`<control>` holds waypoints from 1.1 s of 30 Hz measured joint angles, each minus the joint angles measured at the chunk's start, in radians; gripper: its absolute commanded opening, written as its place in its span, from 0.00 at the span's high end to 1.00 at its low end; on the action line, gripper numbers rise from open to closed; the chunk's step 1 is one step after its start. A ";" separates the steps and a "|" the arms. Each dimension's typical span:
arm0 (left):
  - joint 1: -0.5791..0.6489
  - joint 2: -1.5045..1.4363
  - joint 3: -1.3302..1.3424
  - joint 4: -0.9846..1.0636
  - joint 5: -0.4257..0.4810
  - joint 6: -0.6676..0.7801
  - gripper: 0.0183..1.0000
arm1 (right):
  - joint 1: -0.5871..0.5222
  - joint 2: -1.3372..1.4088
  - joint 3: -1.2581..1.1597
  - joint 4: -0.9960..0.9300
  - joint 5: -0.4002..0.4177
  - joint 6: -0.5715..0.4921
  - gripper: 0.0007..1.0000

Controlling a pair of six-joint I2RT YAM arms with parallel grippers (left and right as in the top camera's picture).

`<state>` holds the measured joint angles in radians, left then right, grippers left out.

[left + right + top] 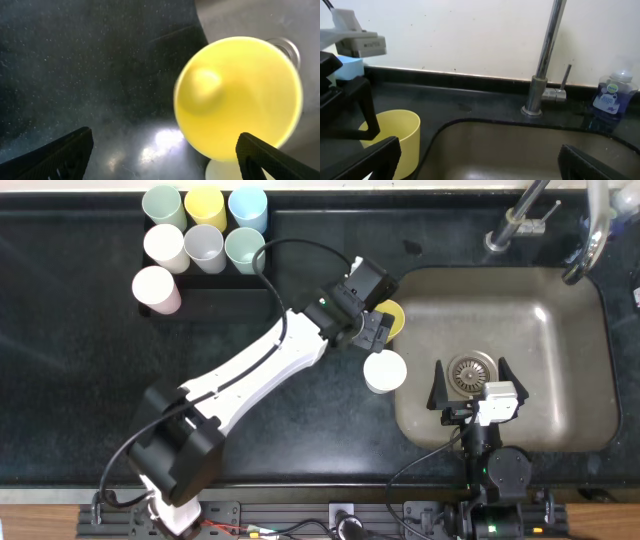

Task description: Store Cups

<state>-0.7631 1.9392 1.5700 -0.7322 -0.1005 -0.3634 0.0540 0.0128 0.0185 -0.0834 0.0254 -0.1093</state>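
A yellow cup (393, 318) stands upright on the dark counter at the sink's left rim, also seen as the yellow cup (239, 97) from above and the yellow cup (395, 136) from the side. My left gripper (373, 324) hovers over it, open; the cup lies toward one finger (270, 157) of the left gripper (165, 137). A white cup (384, 370) stands just in front of the yellow one. A black tray (250, 280) at the back left holds several pastel cups, and a pink cup (157, 290) sits in its front left corner. My right gripper (474, 377) rests open over the sink drain.
The steel sink (560, 330) fills the right side, with a faucet (545, 65) behind it and a blue soap bottle (612, 95) at the back right. Dark counter (80, 380) stretches to the left of the left arm.
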 measured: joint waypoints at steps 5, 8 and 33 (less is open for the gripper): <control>0.010 0.019 0.000 0.009 0.005 -0.003 0.85 | 0.000 0.000 0.000 0.001 0.000 0.000 0.00; 0.010 0.027 0.000 0.026 0.009 -0.003 0.98 | 0.000 0.000 0.000 0.000 0.000 0.000 0.00; 0.300 -0.240 0.122 -0.421 0.003 -0.207 0.98 | 0.000 0.000 0.000 0.001 0.000 0.000 0.00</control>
<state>-0.4633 1.6997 1.6917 -1.1530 -0.0975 -0.5705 0.0540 0.0128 0.0185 -0.0826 0.0250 -0.1089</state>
